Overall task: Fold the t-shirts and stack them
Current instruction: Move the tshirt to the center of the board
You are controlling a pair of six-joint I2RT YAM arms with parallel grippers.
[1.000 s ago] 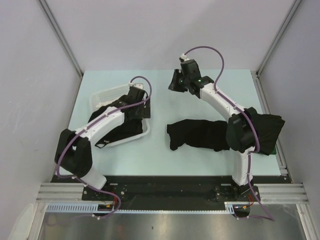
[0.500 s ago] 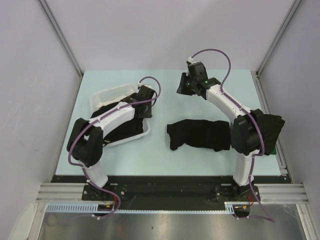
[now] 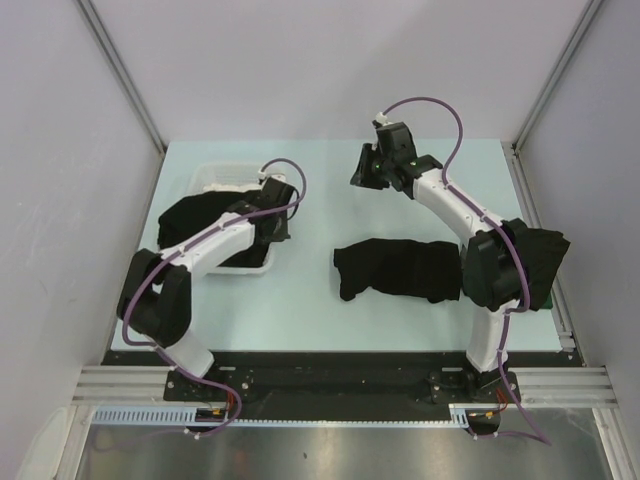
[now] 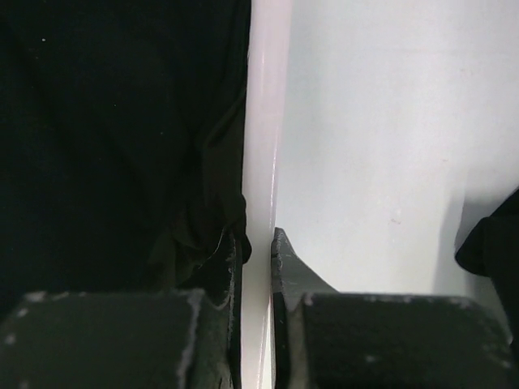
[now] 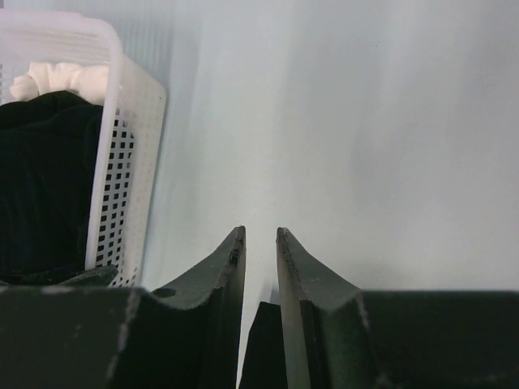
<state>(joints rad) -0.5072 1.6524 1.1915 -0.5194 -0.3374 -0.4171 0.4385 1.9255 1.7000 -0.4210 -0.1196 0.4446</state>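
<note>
T-shirts (image 3: 395, 270), plain black, lie in three places on the pale green table (image 3: 320, 320). One is folded at the middle, a bundle sits at the right edge beneath the right arm's elbow, and more are heaped in the white slotted basket (image 3: 215, 178) at the left. The left gripper (image 4: 256, 239) pinches the basket's right rim, with black cloth bunched against its inner finger and perhaps caught too. The right gripper (image 5: 259, 235) hangs over the table at the back, jaws narrowly parted, holding nothing.

An open strip of table (image 3: 305, 300) separates the basket (image 3: 210, 173) from the middle t-shirt (image 3: 395, 270).
</note>
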